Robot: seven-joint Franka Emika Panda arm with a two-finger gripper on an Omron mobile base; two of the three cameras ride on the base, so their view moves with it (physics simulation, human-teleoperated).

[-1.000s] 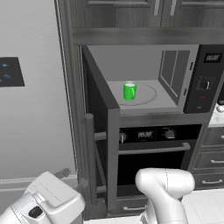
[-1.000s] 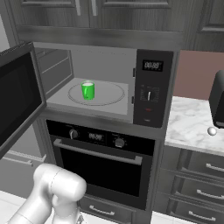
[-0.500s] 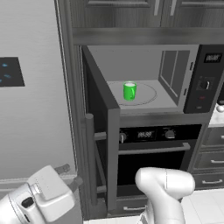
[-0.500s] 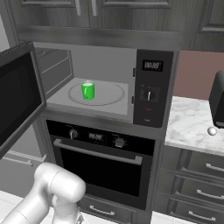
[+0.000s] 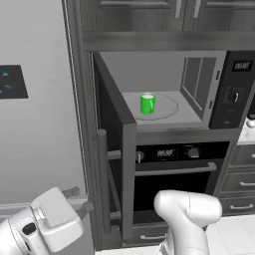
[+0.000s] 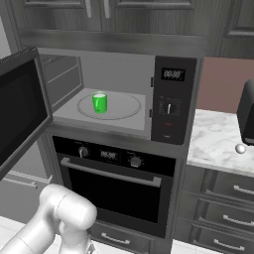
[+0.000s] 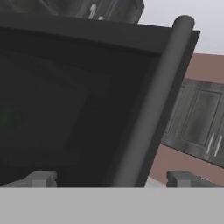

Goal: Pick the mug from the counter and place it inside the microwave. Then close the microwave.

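The green mug [image 5: 147,103] [image 6: 99,102] stands upright on the round turntable inside the microwave [image 5: 199,87] [image 6: 171,99]. The microwave's door [image 5: 115,149] [image 6: 20,109] hangs wide open to the left. My gripper [image 5: 78,199] [image 7: 113,179] is low at the left, outside the door, open and holding nothing. In the hand view the door's bar handle [image 7: 153,105] runs up between my two fingertips [image 7: 41,178], in front of the dark glass [image 7: 52,100]. The counter [image 6: 218,139] lies to the right of the microwave.
An oven [image 5: 174,169] [image 6: 114,183] with a horizontal handle sits under the microwave. On the counter are a small white ball [image 6: 240,148] and a black boxy appliance [image 6: 246,111]. Drawers [image 6: 223,198] fill the lower right, and a grey fridge stands left of the door.
My hand has shifted slightly at the lower left, beside the door's handle. The mug and the door have stayed put.
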